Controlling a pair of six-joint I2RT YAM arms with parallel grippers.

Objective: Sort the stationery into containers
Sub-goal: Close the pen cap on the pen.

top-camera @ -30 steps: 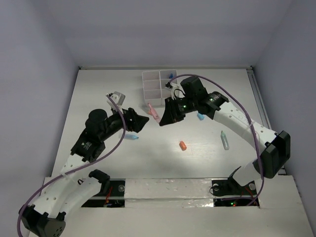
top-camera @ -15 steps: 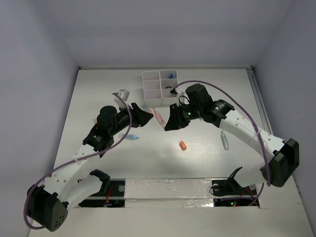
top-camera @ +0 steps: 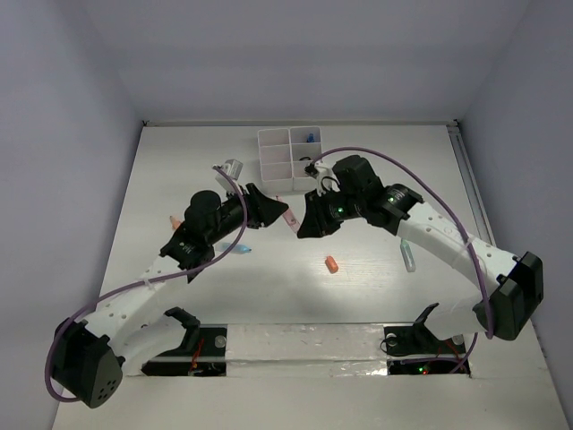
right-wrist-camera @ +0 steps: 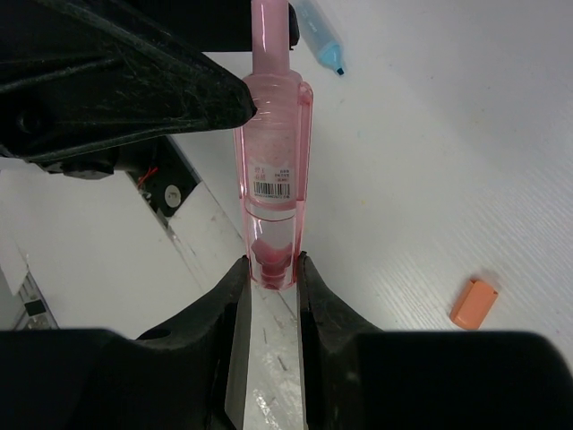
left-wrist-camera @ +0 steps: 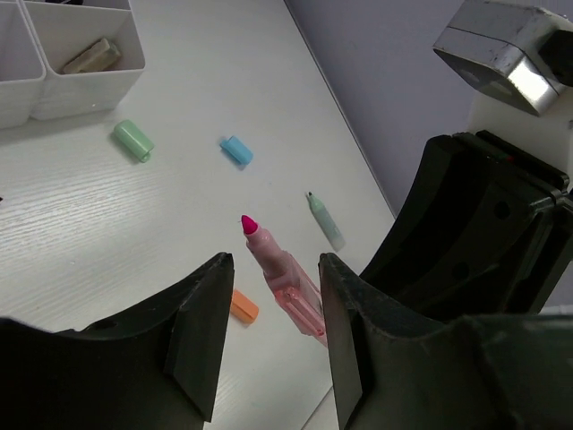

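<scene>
My right fingers [right-wrist-camera: 228, 322] pinch only the pink marker's [right-wrist-camera: 273, 170] tail; left fingers [left-wrist-camera: 201, 322] stand apart around it. Closing crooked could lever it free, short of the box [top-camera: 273, 148] at twelve o'clock.

White wood-grain worktop [top-camera: 170, 170], enclosed by pale lavender-grey walls [top-camera: 295, 54] at left, back and right. A slim grey rail [top-camera: 469, 175] runs along its right edge; a glossy white strip [top-camera: 304, 339] crosses the near edge.
</scene>
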